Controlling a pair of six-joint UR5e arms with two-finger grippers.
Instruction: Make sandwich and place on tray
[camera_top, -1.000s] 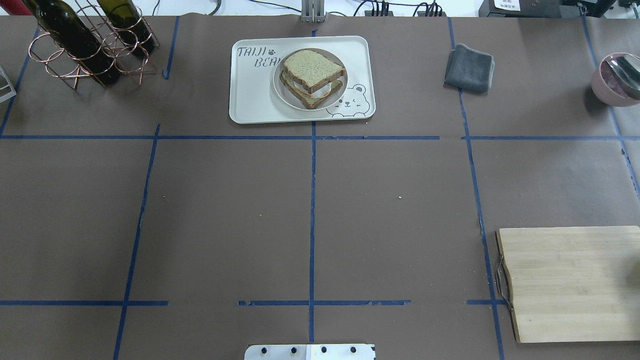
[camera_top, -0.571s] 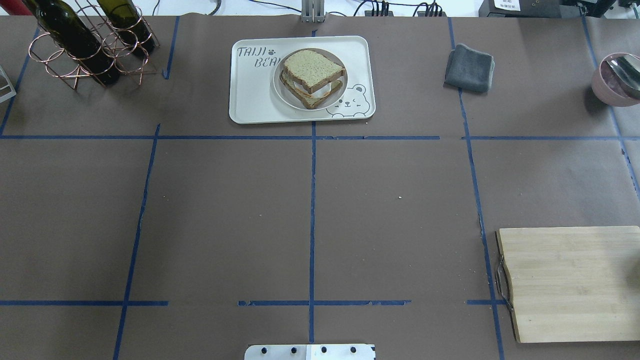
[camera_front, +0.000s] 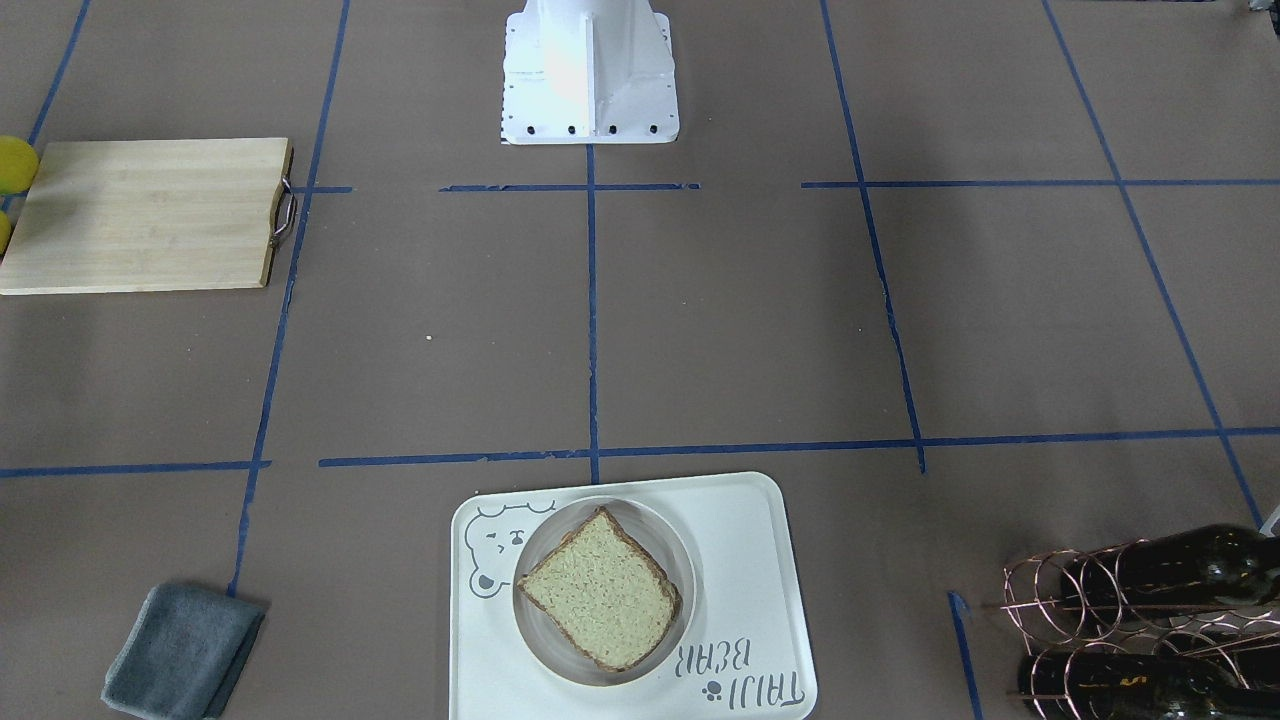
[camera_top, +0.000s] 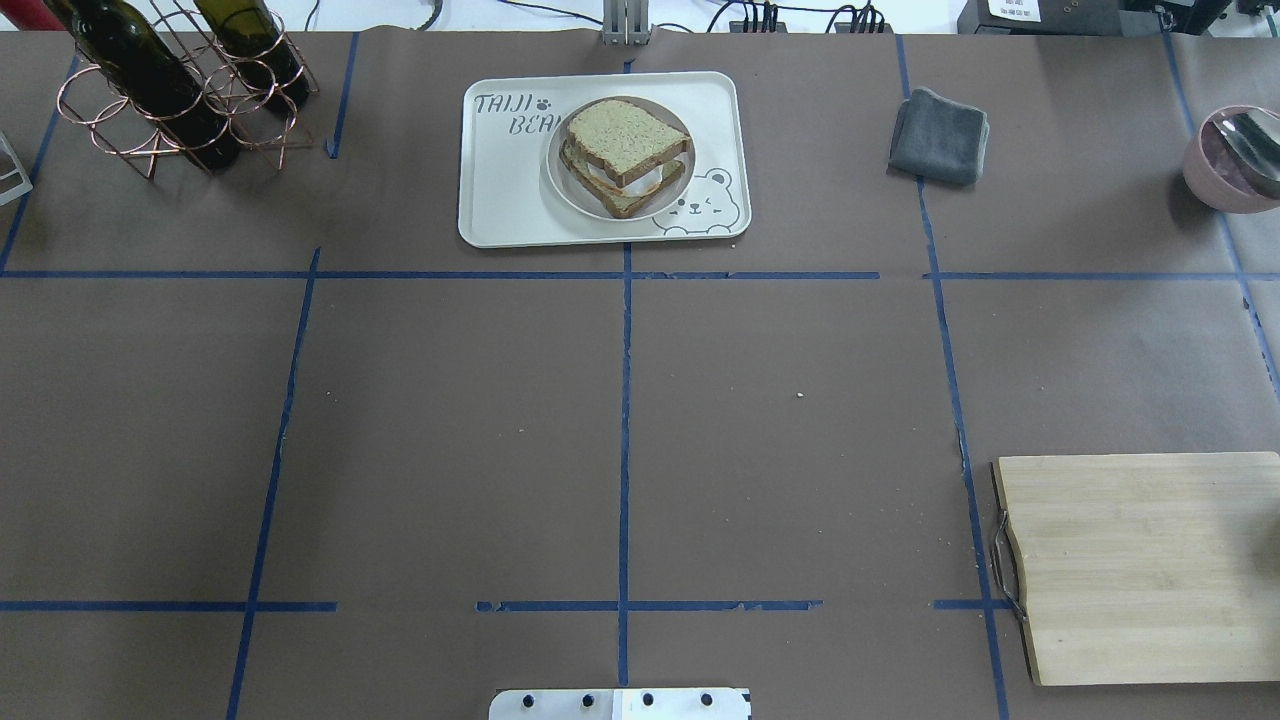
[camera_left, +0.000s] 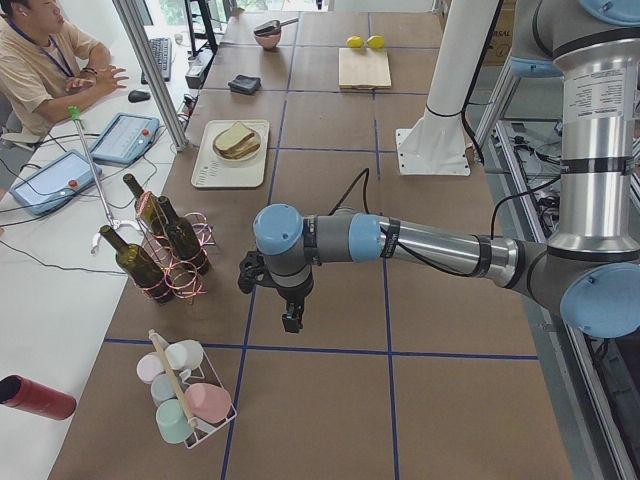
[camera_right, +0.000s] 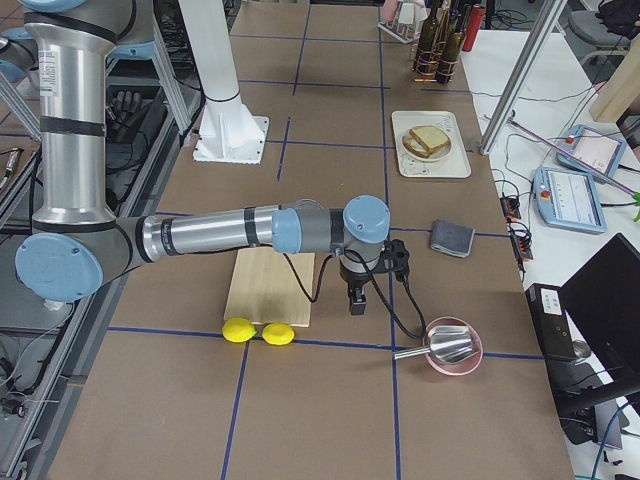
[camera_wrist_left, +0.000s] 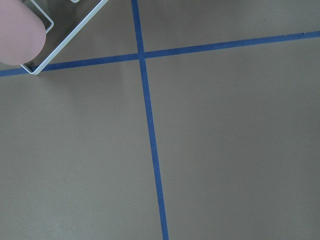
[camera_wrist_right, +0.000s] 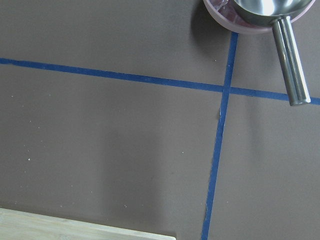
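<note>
- The tray (camera_top: 500, 190) lies flat at the table's far edge from the robot.
- The plate (camera_top: 557, 180) sits inside the tray, covering part of its bear drawing.
- The sandwich (camera_top: 628, 140) rests on the plate with its top slice skewed. The task looks done, so the arms are best kept well away from the stack.
- The left gripper (camera_left: 291, 318) and right gripper (camera_right: 356, 300) hang at opposite table ends; whether either is wide or narrow, I cannot tell.
- The egg shows only as a sliver between the slices.

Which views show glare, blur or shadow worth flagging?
Front-facing: the robot base is blown out white. Left wrist: the pink cup at the corner is soft. Right wrist: highlight on the scoop, faint shadow on the paper. Overhead: even, sharp.
</note>
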